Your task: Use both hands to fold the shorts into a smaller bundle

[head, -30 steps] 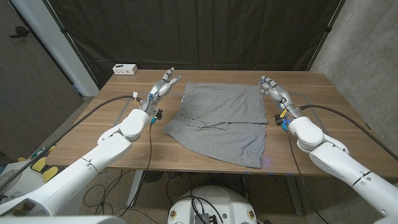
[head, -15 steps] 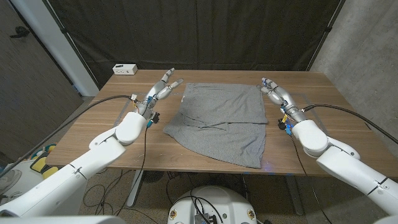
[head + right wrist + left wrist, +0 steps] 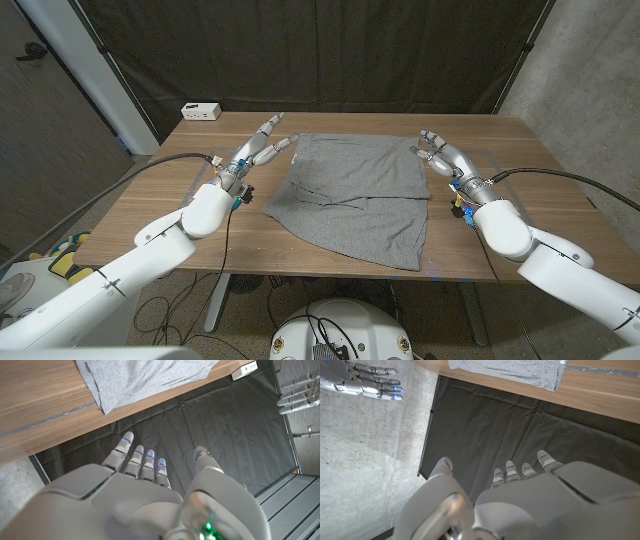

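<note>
Grey shorts (image 3: 356,196) lie spread on the wooden table (image 3: 150,210), waistband toward the left, hems toward the right. My left hand (image 3: 262,146) hovers open just left of the far left corner of the shorts, fingers spread and pointing away. On the other side my right hand (image 3: 440,152) is open beside the far right corner, close to the cloth. In the left wrist view a strip of the shorts (image 3: 510,371) shows beyond my left hand (image 3: 520,495). The right wrist view has the shorts (image 3: 140,380) past my right hand (image 3: 145,485).
A small white box (image 3: 201,111) sits at the table's far left corner. A dark curtain (image 3: 330,50) hangs behind the table. Bare wood lies on both sides of the shorts. The right hand (image 3: 362,382) also appears in the left wrist view.
My left hand has shifted slightly toward me. My right hand has shifted slightly toward me and stays beside the far right corner. The shorts have not moved.
</note>
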`<action>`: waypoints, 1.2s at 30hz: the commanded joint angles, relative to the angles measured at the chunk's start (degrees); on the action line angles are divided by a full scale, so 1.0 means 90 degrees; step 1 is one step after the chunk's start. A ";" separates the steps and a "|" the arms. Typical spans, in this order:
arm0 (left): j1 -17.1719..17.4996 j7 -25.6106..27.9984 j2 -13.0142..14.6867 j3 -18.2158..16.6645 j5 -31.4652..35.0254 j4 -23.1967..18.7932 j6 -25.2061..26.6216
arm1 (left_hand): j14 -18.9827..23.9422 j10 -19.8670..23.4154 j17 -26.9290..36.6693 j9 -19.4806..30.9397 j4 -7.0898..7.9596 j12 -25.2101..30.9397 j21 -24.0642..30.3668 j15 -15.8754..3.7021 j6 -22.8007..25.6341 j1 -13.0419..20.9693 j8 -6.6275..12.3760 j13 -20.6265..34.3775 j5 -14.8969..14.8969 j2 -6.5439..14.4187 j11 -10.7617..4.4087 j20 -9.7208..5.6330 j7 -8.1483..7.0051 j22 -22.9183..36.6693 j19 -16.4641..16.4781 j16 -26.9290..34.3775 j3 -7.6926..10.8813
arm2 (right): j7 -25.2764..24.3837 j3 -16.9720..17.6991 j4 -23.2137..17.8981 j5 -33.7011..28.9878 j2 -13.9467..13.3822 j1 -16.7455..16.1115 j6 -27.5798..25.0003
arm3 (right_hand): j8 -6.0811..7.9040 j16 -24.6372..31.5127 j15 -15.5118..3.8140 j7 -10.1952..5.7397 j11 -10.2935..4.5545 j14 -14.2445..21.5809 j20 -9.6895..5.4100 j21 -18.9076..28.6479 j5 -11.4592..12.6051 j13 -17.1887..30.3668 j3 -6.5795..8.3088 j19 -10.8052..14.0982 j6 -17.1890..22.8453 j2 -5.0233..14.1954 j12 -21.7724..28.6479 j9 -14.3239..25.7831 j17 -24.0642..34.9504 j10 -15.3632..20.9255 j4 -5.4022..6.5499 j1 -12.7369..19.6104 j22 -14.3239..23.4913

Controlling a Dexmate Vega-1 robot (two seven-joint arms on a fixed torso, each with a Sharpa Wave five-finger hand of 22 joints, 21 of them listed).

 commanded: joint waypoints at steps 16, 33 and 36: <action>0.1167 0.0028 0.0717 -0.0816 0.1024 -0.0982 0.0753 | -0.0024 0.0111 0.0009 0.0018 -0.0107 -0.0011 -0.0016 -0.0077 0.0055 0.0113 0.0021 0.0035 -0.0024 -0.0014 -0.0033 0.0058 -0.0030 0.0019 -0.0046 -0.0011 0.0022 | 0.0016 0.0028 -0.1617 -0.1562 -0.0520 -0.1005 -0.2113 | 0.0027 0.0044 -0.0123 -0.0053 -0.0097 0.0086 -0.0020 0.0061 -0.0096 0.0036 0.0061 0.0073 0.0059 0.0025 0.0028 0.0038 0.0051 0.0078 -0.0039 0.0148 0.0021; 0.1877 -0.0089 0.0921 -0.1389 0.1587 -0.1380 0.1104 | 0.0045 0.0267 0.0006 0.0020 -0.0201 0.0010 0.0001 -0.0078 0.0156 0.0192 0.0034 0.0036 -0.0029 -0.0033 -0.0047 0.0098 -0.0059 0.0016 0.0028 0.0009 0.0024 | 0.0016 -0.0416 -0.2163 -0.2389 -0.0666 -0.1296 -0.3166 | 0.0031 0.0071 -0.0225 -0.0094 -0.0118 0.0131 -0.0022 0.0059 -0.0143 0.0040 0.0038 0.0088 0.0088 0.0025 0.0032 0.0043 0.0080 0.0119 0.0007 0.0132 0.0021; 0.2003 -0.0151 0.0932 -0.1493 0.1640 -0.1426 0.1145 | 0.0080 0.0291 0.0006 0.0021 -0.0222 0.0011 0.0024 -0.0063 0.0161 0.0210 0.0030 0.0036 -0.0029 -0.0039 -0.0047 0.0114 -0.0057 0.0015 0.0091 0.0019 0.0024 | 0.0035 -0.0488 -0.2254 -0.2480 -0.0704 -0.1347 -0.3305 | 0.0028 0.0076 -0.0238 -0.0097 -0.0117 0.0144 -0.0021 0.0059 -0.0146 0.0040 0.0038 0.0089 0.0084 0.0028 0.0031 0.0044 0.0082 0.0121 0.0010 0.0134 0.0021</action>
